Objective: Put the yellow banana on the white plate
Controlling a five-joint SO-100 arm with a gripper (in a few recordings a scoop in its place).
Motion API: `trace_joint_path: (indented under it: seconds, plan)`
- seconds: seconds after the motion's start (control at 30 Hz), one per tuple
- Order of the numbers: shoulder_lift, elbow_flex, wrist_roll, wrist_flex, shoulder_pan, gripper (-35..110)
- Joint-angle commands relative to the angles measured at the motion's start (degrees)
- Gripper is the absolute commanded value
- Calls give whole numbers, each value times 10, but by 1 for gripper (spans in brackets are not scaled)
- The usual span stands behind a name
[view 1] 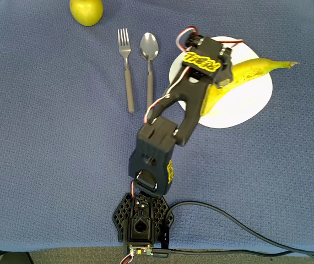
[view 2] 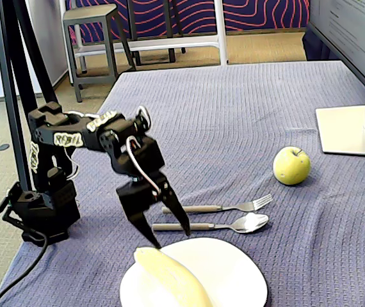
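Observation:
The yellow banana lies across the white plate, its stem tip poking past the plate's right rim in the overhead view. In the fixed view the banana rests on the plate at the bottom edge. My gripper hangs open just above the banana's near end, one black finger on either side and nothing between them. From overhead the gripper covers the plate's left part and hides part of the banana.
A fork and a spoon lie side by side left of the plate. A round yellow-green fruit sits at the top left. A monitor stand is at the table's far right in the fixed view. Cables trail from the arm's base.

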Motion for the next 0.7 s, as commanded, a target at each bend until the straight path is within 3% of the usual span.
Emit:
trace_joint_path:
  seconds: [0.0,0.13,0.27,0.47,0.67]
  plan:
    - [109,47,48,5,-39,4]
    - [167,112,101,-13,-82,0]
    - [219,199,250,-76,-117,0]
    - [344,394,269,-146,-187,0]
    - [475,530,396,-136,-255,0]
